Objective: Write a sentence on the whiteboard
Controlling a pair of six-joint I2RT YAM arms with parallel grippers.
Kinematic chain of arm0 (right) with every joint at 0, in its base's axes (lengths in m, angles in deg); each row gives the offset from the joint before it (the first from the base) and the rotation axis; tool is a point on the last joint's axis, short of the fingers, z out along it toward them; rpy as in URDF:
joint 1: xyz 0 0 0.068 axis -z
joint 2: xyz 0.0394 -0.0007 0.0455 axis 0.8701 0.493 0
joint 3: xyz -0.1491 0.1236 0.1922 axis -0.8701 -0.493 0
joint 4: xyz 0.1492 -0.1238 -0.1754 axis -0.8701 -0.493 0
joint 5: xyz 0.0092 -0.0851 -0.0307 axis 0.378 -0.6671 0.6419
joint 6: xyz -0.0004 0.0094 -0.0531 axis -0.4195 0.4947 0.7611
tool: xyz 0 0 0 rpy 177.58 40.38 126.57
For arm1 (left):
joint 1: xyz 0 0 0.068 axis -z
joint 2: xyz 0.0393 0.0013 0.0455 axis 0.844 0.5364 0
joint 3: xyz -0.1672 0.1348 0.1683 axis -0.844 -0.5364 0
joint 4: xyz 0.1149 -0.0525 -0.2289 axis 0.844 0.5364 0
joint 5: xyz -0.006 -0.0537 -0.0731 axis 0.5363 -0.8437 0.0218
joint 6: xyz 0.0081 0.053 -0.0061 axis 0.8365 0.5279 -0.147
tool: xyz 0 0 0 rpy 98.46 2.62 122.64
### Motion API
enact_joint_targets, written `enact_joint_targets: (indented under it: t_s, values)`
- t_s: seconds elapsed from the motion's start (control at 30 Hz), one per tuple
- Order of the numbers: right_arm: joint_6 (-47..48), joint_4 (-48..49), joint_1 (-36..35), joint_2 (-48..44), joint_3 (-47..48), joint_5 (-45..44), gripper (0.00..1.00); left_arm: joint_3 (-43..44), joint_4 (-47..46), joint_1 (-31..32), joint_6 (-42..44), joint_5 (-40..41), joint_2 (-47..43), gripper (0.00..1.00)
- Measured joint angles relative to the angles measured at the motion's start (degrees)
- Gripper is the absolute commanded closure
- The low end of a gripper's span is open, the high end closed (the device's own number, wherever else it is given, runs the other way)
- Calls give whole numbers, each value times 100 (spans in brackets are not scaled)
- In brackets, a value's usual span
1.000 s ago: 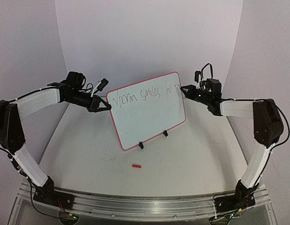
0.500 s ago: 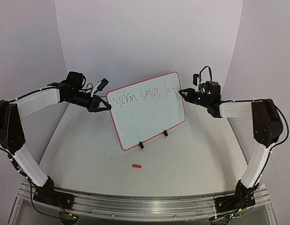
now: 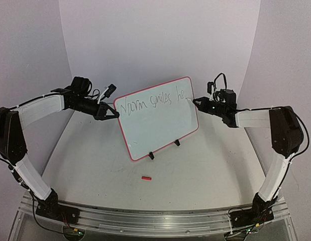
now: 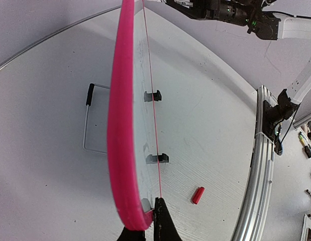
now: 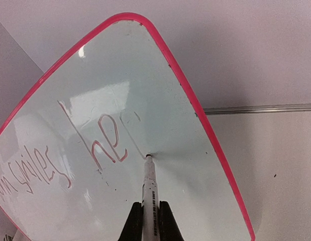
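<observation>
Now my left tool is clenched on the upper left edge of the glossy white rectangular whiteboard with a thin pink-red rim. In the left wrist view its fingers sit one on each face of the rim. The whiteboard stands tilted back on the pale grey tabletop, propped on two small black clip feet, between my two arms and toward the far side.

My right tool grasps a slim white marker pen, jaws closed around the barrel. The marker's tip touches the board face near its upper right corner, just right of the last written stroke.

The thin dark handwritten sentence runs along the top of the board and reads roughly "Norm smiles he", with one more letter begun. A small red cap-like piece lies on the tabletop on the near side of the board, apart from it.
</observation>
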Motion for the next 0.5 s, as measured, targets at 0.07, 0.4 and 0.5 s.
enact_joint_targets:
  t_s: [0.07, 0.4, 0.5]
  values:
    - [1, -19, 0, 0, 69, -38, 100, 0, 0, 0, 2, -1, 0, 100]
    - [2, -17, 0, 9, 374, -119, 100, 0, -2, 2, 6, -2, 0, 100]
    - [1, -13, 0, 19, 399, -119, 100, 0, -2, 2, 6, -2, 0, 100]
